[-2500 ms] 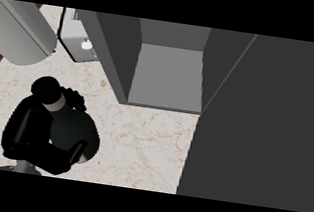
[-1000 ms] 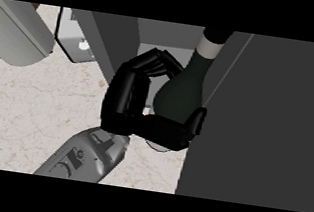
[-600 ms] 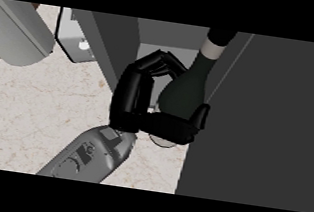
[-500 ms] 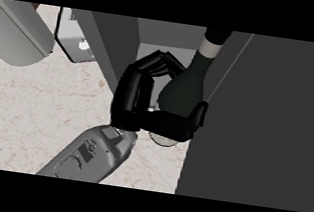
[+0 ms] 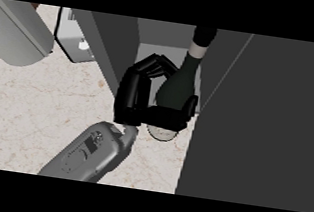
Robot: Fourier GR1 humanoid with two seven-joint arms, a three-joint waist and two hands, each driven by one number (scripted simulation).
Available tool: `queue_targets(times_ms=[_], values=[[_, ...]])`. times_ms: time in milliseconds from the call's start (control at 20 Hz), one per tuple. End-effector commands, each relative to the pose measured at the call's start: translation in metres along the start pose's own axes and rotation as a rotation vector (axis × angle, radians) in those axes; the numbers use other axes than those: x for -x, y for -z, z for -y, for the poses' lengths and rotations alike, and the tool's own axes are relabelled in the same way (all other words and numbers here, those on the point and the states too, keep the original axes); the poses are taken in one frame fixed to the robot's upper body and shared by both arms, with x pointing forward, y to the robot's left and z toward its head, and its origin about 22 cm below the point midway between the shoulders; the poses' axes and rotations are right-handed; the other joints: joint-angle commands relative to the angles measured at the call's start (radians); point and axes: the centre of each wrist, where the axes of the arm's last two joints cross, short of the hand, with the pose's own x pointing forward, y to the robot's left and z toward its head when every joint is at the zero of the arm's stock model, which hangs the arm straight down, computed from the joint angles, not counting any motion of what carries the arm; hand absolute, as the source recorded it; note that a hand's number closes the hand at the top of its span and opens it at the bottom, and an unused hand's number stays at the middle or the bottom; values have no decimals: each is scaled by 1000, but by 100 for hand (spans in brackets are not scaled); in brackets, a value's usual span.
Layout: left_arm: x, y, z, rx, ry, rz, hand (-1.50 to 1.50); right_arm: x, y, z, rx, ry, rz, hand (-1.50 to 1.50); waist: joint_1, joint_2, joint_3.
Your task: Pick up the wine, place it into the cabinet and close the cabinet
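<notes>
The wine bottle (image 5: 178, 84) is dark green with a black neck and leans into the open cabinet (image 5: 113, 47), neck pointing away toward the back. My left hand (image 5: 160, 116) is shut on the bottle's lower body, with fingers (image 5: 140, 79) curled along its left side and the thumb on its right. The grey forearm (image 5: 90, 153) comes in from the lower left. The bottle's base shows just below the hand, at the cabinet's front edge. The cabinet's dark door (image 5: 277, 120) stands open and fills the right side. My right hand is out of view.
A large rounded grey appliance (image 5: 10, 31) sits at the upper left on the marble counter (image 5: 26, 105). A small silver device (image 5: 77, 42) stands beside the cabinet's left wall. A dark strip of floor shows at the far left.
My left hand has carried the bottle from the counter's lower left up and right into the cabinet opening. Over the last second it moved only slightly further in.
</notes>
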Motion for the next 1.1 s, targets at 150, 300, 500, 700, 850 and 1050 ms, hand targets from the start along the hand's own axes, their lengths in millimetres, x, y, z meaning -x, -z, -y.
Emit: queue_targets(times_ms=[150,300,500,700,850,1050], values=[[31,7,2,-15,121,14,150,-18,-6,4,-21,20,72,-150,-3,2,0],[46,1,-15,-15,119,25,150,-21,-19,0,-28,44,67,-150,-1,1,0],[45,1,-23,-32,152,36,150,-20,-14,2,-40,25,47,-150,7,-1,0],[58,18,-31,-74,128,38,150,0,-10,5,-15,47,66,-150,0,2,1],[56,12,-40,-98,114,23,150,-9,-22,15,-13,22,64,-150,4,0,1],[55,23,-27,-104,134,17,150,-20,-29,2,-29,57,77,-150,-8,0,0]])
